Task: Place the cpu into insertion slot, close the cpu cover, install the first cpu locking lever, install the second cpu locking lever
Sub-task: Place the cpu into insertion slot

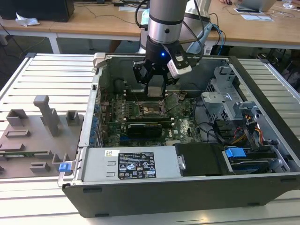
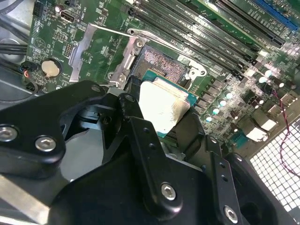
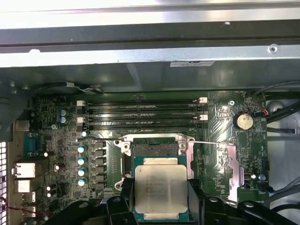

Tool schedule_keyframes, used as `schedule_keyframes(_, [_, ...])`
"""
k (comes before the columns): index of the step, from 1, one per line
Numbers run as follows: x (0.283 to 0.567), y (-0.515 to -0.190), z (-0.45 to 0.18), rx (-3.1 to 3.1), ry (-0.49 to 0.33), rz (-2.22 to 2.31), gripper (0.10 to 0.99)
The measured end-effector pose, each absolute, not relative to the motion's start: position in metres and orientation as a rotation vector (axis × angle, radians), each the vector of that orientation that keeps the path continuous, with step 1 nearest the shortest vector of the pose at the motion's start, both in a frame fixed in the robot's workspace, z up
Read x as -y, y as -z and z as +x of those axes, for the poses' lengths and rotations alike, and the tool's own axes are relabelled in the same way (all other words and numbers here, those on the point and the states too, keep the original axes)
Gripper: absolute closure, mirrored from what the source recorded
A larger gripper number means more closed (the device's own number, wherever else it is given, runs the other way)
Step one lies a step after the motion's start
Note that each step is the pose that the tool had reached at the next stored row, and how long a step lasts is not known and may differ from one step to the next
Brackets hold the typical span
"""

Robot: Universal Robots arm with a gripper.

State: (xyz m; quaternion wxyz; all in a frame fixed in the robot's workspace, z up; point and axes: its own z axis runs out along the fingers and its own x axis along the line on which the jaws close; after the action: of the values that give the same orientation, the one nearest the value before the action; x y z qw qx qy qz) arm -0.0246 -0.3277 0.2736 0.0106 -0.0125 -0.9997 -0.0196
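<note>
The claw (image 1: pixel 154 89) is closed on the cpu (image 3: pixel 161 187), gripping its edges just above the open slot (image 3: pixel 156 147). It is not seated, so all four steps remain.

Cpu (image 3: pixel 161 187) near the insertion slot (image 3: pixel 154 149) — memory slots (image 3: pixel 140 110) beyond it
</note>
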Motion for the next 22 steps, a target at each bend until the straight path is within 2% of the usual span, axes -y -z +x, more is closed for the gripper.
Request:
schedule_keyframes(12, [0.3278,-0.2725,-0.0246,3.112,0.015,-0.269,0.541])
schedule_keyframes(22, [0.3277,-0.2712,-0.0246,3.087,0.012,-0.484,0.541])
